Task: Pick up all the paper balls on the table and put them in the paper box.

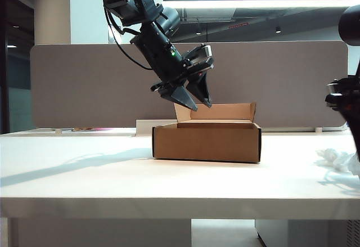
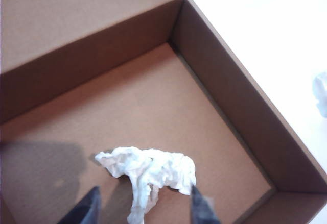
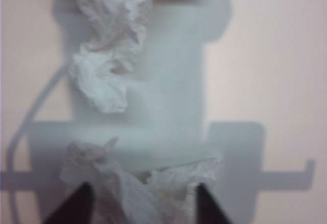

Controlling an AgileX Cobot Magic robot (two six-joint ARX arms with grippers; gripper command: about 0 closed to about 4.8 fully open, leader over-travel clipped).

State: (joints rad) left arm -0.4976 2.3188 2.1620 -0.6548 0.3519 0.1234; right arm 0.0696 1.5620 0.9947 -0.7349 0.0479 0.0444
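Observation:
The paper box (image 1: 206, 141) stands mid-table with its lid flaps up at the back. My left gripper (image 1: 192, 97) hangs over its back left part, pointing down into it. In the left wrist view that gripper (image 2: 145, 208) is open, and a white paper ball (image 2: 148, 169) lies on the box floor (image 2: 153, 96) beyond its fingertips (image 2: 91, 207). At the table's right edge my right gripper (image 3: 142, 203) stands open with its jaws either side of a paper ball (image 3: 138, 185). A second paper ball (image 3: 110, 63) lies just beyond. The exterior view shows these balls (image 1: 339, 160) under the right arm (image 1: 342, 98).
A grey divider panel (image 1: 84, 84) runs behind the white table (image 1: 84, 174). The two paper wads on the table lie outside the box's right wall. The right arm is mostly cut off by the exterior view's edge.

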